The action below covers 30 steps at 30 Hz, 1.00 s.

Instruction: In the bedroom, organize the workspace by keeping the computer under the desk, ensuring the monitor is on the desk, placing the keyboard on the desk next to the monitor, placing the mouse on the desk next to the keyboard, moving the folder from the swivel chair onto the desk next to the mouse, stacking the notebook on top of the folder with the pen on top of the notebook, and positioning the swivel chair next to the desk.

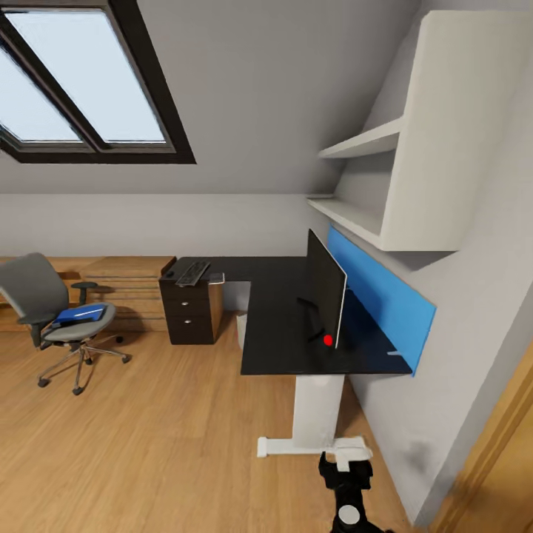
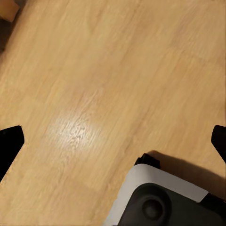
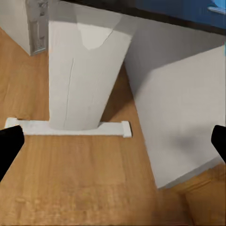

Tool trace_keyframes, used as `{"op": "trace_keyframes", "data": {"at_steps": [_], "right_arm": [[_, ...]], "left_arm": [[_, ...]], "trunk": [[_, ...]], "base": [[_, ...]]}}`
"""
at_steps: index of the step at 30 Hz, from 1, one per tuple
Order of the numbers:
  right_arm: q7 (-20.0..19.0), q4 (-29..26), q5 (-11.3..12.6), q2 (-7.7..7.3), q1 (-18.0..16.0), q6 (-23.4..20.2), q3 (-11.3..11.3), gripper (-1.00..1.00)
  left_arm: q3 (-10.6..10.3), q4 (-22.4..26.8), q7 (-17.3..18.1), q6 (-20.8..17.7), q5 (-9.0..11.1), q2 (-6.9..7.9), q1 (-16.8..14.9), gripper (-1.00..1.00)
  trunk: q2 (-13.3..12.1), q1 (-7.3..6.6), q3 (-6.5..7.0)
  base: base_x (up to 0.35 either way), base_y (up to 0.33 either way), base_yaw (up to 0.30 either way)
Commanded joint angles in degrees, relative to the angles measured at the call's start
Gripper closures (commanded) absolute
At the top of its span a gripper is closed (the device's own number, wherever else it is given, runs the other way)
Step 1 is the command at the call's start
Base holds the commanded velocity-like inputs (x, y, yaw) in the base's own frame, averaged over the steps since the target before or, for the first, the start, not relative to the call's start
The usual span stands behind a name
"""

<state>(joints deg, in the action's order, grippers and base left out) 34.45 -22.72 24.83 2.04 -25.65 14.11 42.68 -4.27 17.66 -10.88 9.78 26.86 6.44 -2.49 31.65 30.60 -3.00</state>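
Note:
The black L-shaped desk [image 1: 281, 311] stands against the right wall. On it the monitor [image 1: 326, 290] stands edge-on, with a red dot by its foot. The dark keyboard [image 1: 192, 273] lies on the far end above the drawers, a small pale object beside it. A pale box that may be the computer [image 1: 241, 327] sits under the desk. At the left is the swivel chair [image 1: 44, 307], the blue folder [image 1: 78, 314] on its seat. My right arm [image 1: 346, 485] hangs low near the desk's white leg [image 3: 82, 70]. Both the left gripper [image 2: 113, 141] and the right gripper [image 3: 113, 143] are open and hold nothing.
Low wooden cabinets [image 1: 122, 285] line the far wall under a skylight [image 1: 81, 81]. White shelves [image 1: 385, 148] and a blue panel [image 1: 385, 292] hang above the desk. A wooden door frame [image 1: 488, 451] is at the right. My own base [image 2: 155, 200] stands on the wooden floor [image 1: 148, 444].

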Motion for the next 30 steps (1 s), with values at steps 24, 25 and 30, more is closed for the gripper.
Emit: {"op": "trace_keyframes", "data": {"at_steps": [24, 25, 30], "right_arm": [[-16.66, 19.28, 3.57, 7.4, 0.07, 14.8, 0.35, -1.0], [-16.67, 19.28, 3.57, 7.38, 0.07, 14.93, 0.33, -1.0], [-16.69, 19.3, 3.52, 7.49, 0.07, 15.13, 0.38, -1.0]], "left_arm": [[-1.18, -3.24, -0.02, 7.44, -0.53, -4.22, -0.06, -1.0], [-1.18, -3.24, -0.02, 7.44, -0.99, -4.23, -0.06, -1.0], [-1.18, -3.25, -0.16, 7.44, -2.57, -4.24, -0.06, -1.0]], "trunk": [[0.11, 0.03, -0.34], [0.11, 0.03, -0.34], [0.11, 0.03, -0.34]], "base": [[0.234, 0.25, 0.065], [0.268, 0.235, 0.259], [0.268, 0.235, 0.267]]}}
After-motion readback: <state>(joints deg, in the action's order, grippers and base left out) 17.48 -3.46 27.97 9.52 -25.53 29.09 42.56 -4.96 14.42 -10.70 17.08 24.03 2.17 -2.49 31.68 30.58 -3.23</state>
